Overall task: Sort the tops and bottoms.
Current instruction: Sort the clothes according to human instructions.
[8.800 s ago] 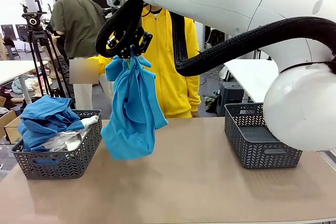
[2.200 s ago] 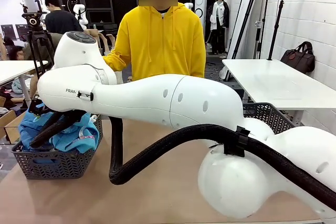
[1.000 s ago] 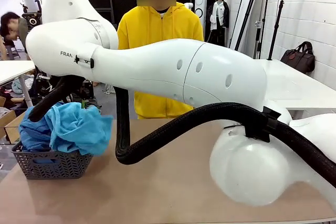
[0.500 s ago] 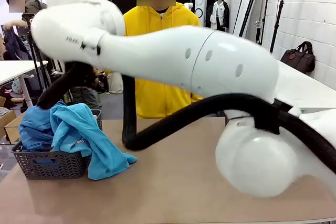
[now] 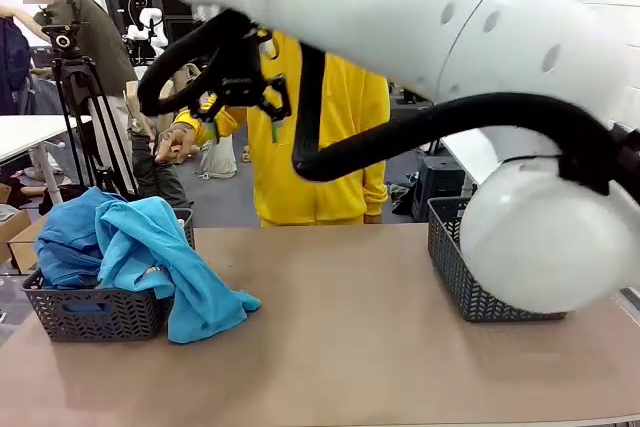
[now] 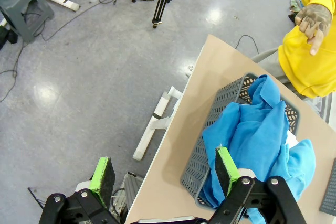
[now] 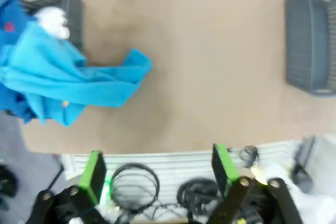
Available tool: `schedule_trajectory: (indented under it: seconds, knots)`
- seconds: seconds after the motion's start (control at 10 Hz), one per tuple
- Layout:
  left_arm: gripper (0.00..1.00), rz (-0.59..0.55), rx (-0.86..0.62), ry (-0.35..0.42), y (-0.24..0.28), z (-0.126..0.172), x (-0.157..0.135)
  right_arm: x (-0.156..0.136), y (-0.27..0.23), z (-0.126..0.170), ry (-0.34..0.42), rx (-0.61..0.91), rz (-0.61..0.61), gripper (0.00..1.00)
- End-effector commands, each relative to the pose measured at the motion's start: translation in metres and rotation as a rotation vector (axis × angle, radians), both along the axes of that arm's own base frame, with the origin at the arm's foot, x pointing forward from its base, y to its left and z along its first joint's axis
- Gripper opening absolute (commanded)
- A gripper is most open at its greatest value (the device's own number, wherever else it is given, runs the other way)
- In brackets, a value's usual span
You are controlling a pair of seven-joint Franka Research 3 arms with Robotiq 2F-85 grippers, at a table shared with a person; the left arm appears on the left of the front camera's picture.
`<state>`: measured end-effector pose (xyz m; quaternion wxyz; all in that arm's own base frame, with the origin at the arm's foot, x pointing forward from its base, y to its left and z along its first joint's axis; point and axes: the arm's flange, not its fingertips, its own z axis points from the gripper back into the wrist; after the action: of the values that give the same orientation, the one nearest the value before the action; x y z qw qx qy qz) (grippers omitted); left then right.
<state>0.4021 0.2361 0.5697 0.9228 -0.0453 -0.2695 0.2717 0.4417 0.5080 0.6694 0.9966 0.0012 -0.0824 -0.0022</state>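
Note:
A turquoise garment (image 5: 170,267) (image 7: 68,82) lies over the rim of the left grey mesh basket (image 5: 95,317) (image 6: 202,161), and one end trails onto the table. A royal blue garment (image 5: 60,247) (image 7: 9,11) is heaped in that basket beside a bit of white cloth (image 7: 52,19). My right gripper (image 5: 245,77) (image 7: 157,170) hangs open and empty high above the table. In the left wrist view my left gripper (image 6: 164,169) is open and empty, out over the floor beside the left basket.
A second grey mesh basket (image 5: 455,257) (image 7: 307,40) stands at the table's right end, partly behind my right arm's elbow. A person in a yellow hoodie (image 5: 330,147) stands at the far side with one hand (image 5: 175,142) (image 6: 312,19) out. A tripod (image 5: 80,97) stands back left.
My right arm has swung up and away from the left basket. The turquoise garment slid off the heap, now hangs over the rim onto the table and lies still.

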Motion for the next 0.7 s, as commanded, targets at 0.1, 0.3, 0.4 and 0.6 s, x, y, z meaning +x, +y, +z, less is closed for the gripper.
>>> schedule_trajectory:
  seconds: [0.1, 0.3, 0.4, 0.6]
  knots:
    - [1.00, 0.009, -0.001, -0.002, 0.001, 0.001, 0.000, -0.083, -0.143, -0.073, 0.003, -0.075, -0.152, 1.00]
    - [1.00, 0.009, -0.001, -0.002, 0.001, 0.001, 0.000, -0.103, -0.221, -0.091, 0.067, -0.047, -0.266, 1.00]
    - [1.00, 0.009, -0.001, -0.002, 0.001, 0.001, 0.000, -0.114, -0.250, -0.105, 0.119, -0.027, -0.304, 1.00]
    - [1.00, 0.009, -0.001, -0.002, 0.001, 0.001, 0.000, 0.006, -0.083, 0.043, 0.056, -0.081, -0.205, 1.00]
